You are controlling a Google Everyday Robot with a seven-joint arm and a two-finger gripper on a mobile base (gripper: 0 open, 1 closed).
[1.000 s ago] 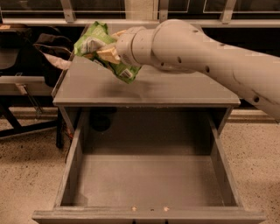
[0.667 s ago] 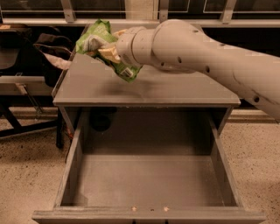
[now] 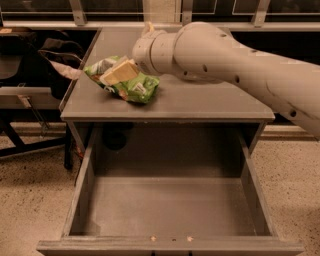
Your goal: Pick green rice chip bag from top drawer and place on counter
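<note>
Gripper (image 3: 120, 74) at upper left of centre, a pale tan piece at the tip of the thick cream-white robot arm (image 3: 225, 55), open in the air above the crumpled light-green foil green rice chip bag (image 3: 137, 87). Bag released; the gripper is no longer clamped on it.

Arm enters from the right edge of the frame, slants up and leftward over the cabinet, dark round holes dotted along its shell.

Bag sits on the flat matte grey counter (image 3: 200, 100), toward its left front part, near the left edge and a little back from the front edge. White label panel and dark patch face up and forward. Bag's underside looks to be touching the grey top.

Wide, shallow grey top drawer (image 3: 80, 195) pulled fully out below the counter, filling the lower half of the frame; plain side walls, flat front edge along the bottom. Two small pale specks (image 3: 170, 238) on that front edge near its middle.

Speckled beige floor (image 3: 30, 200) at lower left and lower right. Dark furniture and a black bag-like shape (image 3: 50, 55) at upper left, beside the cabinet. Pale window framing (image 3: 77, 12) along the top.
</note>
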